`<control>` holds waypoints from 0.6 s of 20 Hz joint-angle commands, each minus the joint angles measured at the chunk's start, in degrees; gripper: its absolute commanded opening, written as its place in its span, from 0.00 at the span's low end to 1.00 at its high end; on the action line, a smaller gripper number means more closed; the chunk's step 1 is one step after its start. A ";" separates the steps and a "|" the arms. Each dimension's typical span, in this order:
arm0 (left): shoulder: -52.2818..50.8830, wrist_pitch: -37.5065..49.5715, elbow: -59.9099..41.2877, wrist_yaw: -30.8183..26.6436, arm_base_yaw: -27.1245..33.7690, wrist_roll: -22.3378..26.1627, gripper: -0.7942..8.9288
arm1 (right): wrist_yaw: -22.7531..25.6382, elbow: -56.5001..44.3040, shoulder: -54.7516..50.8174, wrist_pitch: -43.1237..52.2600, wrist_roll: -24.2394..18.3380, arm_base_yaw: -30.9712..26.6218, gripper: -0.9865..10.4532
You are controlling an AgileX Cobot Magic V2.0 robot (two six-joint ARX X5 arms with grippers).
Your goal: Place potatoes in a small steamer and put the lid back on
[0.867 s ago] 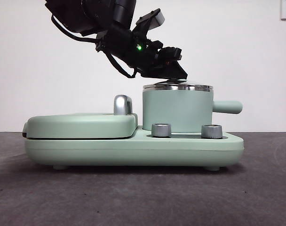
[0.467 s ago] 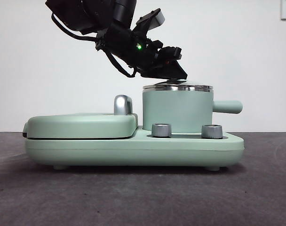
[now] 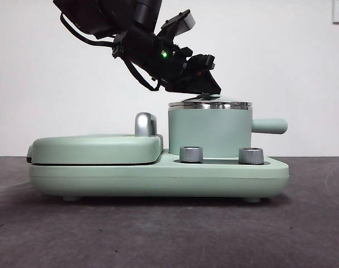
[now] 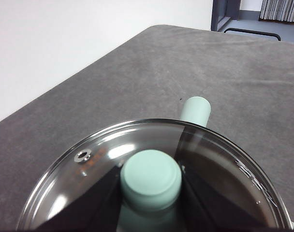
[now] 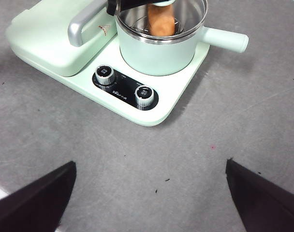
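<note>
The mint-green steamer point(image 3: 209, 131) stands on the right half of the cooker base. The glass lid point(image 3: 209, 104) sits on its steel rim. My left gripper point(image 3: 206, 84) reaches down from the upper left and is opening around the lid's green knob point(image 4: 151, 180), with one jaw on each side of it. In the right wrist view the orange-brown potato point(image 5: 161, 19) shows inside the steamer point(image 5: 156, 53), under the glass. My right gripper point(image 5: 150, 163) is open and empty, high above the table in front of the cooker, and is out of the front view.
The flat green griddle point(image 3: 97, 148) with its chrome handle point(image 3: 144, 124) takes up the left half of the base point(image 3: 158, 176). Two steel dials point(image 3: 191, 154) point(image 3: 251, 155) sit in front of the steamer. The steamer's stubby handle point(image 3: 270, 126) points right. The table is grey.
My left gripper has opened very slightly while still on the knob. The lid stays on the steamer.
</note>
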 commanded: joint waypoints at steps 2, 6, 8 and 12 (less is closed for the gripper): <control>-0.94 -1.42 0.68 -0.28 -0.44 -0.77 0.38 | 0.02 0.57 0.20 0.52 0.68 0.31 0.50; -2.60 -2.69 0.68 -0.28 -0.44 -3.52 0.38 | 0.02 0.57 0.20 0.50 0.70 0.31 0.50; -4.28 -4.48 0.68 -0.33 -0.42 -3.72 0.38 | 0.02 0.57 0.20 0.39 0.70 0.31 0.50; -10.78 -13.60 0.68 -0.28 0.37 -3.61 0.36 | 0.00 0.57 0.20 0.07 0.70 0.31 0.50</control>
